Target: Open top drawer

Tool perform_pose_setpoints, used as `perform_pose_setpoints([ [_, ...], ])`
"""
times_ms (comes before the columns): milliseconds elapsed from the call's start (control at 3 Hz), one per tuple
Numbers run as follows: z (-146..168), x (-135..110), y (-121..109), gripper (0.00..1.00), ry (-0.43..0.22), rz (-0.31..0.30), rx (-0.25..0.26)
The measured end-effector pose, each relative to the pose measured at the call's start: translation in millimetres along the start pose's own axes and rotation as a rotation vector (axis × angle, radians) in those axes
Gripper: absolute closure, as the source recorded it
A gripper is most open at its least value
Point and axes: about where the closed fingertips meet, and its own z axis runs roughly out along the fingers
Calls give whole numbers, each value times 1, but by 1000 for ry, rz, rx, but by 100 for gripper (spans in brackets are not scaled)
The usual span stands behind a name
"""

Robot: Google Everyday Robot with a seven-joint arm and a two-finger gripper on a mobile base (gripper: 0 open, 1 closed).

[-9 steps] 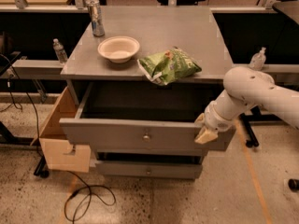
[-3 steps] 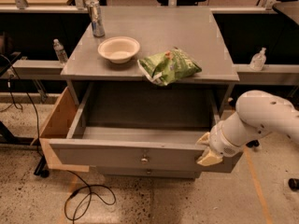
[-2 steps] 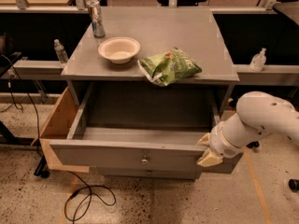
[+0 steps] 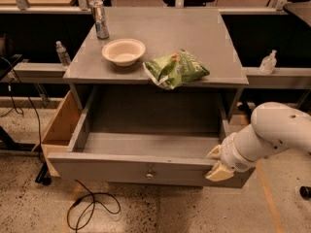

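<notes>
The top drawer [image 4: 112, 169], wide and grey with a small round metal knob [image 4: 149, 174] at its centre, stands pulled far out of the grey cabinet [image 4: 160, 33]. Its grey inside [image 4: 146, 143] is empty. My gripper [image 4: 217, 162] is at the right end of the drawer front, with one cream fingertip behind the top edge and one in front, clamped on the panel. My white arm [image 4: 274, 130] reaches in from the right. The lower drawer is hidden under the open one.
A light wooden box [image 4: 60, 125] sits against the cabinet's left side. On top stand a can [image 4: 100, 19], a white bowl [image 4: 123, 51] and a green chip bag [image 4: 176, 69]. A black cable [image 4: 92, 208] lies on the floor. Bottles [image 4: 62, 55] [image 4: 268, 62] stand on side ledges.
Since three seconds ago the drawer has come much further out toward me, with my gripper moving forward with it. Over the last second both have moved slightly further out.
</notes>
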Motion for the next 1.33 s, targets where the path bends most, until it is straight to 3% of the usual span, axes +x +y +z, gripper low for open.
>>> perform_pose_setpoints([
  [333,-5,2,19,100,-14,33,13],
  [667,-6,2,20,84,-14,33,13],
  [1333,-5,2,21,38,-13,31,10],
])
